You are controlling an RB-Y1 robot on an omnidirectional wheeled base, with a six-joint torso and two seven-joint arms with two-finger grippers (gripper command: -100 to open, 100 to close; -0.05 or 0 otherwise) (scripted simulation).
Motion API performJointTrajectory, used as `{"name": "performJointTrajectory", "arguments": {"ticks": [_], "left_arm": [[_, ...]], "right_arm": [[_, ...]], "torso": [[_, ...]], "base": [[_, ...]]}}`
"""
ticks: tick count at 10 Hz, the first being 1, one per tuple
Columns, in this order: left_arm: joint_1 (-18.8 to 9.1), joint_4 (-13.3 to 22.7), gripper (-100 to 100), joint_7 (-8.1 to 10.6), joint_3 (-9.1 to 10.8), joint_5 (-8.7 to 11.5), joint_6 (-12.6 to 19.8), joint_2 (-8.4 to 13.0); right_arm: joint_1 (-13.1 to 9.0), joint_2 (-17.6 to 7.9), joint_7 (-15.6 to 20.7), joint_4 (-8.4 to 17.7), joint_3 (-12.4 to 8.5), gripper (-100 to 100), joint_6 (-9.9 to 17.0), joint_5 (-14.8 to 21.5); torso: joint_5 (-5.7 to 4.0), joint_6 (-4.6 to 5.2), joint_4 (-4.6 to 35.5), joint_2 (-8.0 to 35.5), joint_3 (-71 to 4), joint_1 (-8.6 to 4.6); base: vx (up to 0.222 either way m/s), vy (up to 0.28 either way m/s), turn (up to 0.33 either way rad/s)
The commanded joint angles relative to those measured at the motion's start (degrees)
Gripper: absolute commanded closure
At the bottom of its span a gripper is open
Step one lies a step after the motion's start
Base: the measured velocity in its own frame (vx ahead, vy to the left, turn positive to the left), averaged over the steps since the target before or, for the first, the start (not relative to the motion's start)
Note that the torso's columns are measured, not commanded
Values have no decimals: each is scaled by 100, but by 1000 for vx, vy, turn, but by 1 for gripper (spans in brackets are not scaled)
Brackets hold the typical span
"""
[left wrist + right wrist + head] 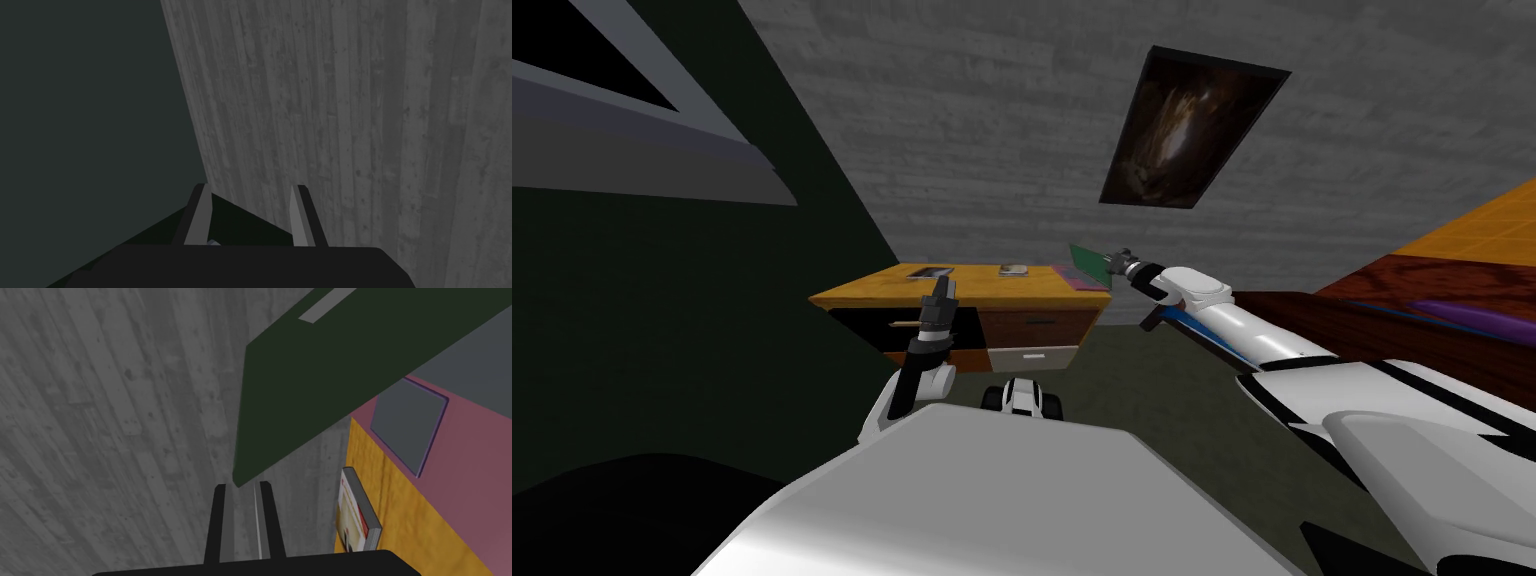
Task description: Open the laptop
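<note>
Fingers of right gripper (241,487) just short of corner of dark green flat laptop lid (320,388), part-raised above pink base (465,453) on yellow wooden desk (400,508) — advise slow arc about hinge, no twisting. Left gripper (250,189) blades apart.

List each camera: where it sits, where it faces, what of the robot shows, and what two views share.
Head view: on the head, facing down and forward at the desk by a grey wall; both forearms show.
Left wrist view: on the left wrist, facing walls; left jaws open.
Right wrist view: on the right wrist, facing laptop lid, book; right jaws partly open just short of the lid's corner.
Shared: head and right wrist views both show lid and desk.
</note>
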Motion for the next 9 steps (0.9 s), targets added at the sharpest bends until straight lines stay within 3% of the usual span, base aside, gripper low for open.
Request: {"name": "performJointTrajectory", "arguments": {"ticks": [1, 2, 6, 8, 9], "left_arm": [[0, 0, 0, 0, 0, 0, 0, 0], [0, 0, 0, 0, 0, 0, 0, 0], [0, 0, 0, 0, 0, 0, 0, 0], [1, 0, 0, 0, 0, 0, 0, 0], [1, 0, 0, 0, 0, 0, 0, 0]], "right_arm": [[112, 284, 464, -152, 168, 100, 412, 343], [112, 284, 504, -152, 168, 100, 412, 343], [304, 664, 1186, -443, 289, 100, 986, 836], [351, 760, 1421, -516, 320, 100, 1130, 959], [317, 694, 1292, -512, 323, 100, 1061, 888]], "torso": [[0, -3, -3, -12, -9, -3], [3, -1, -2, -20, -15, -2], [12, -10, 9, -11, -9, 7], [21, -2, 25, 4, 1, 20], [23, -5, 29, 15, 9, 24]], "base": [[-42, -19, 31], [-28, -11, 22], [-24, -23, 21], [-21, -17, 12], [-14, -6, 6]]}}
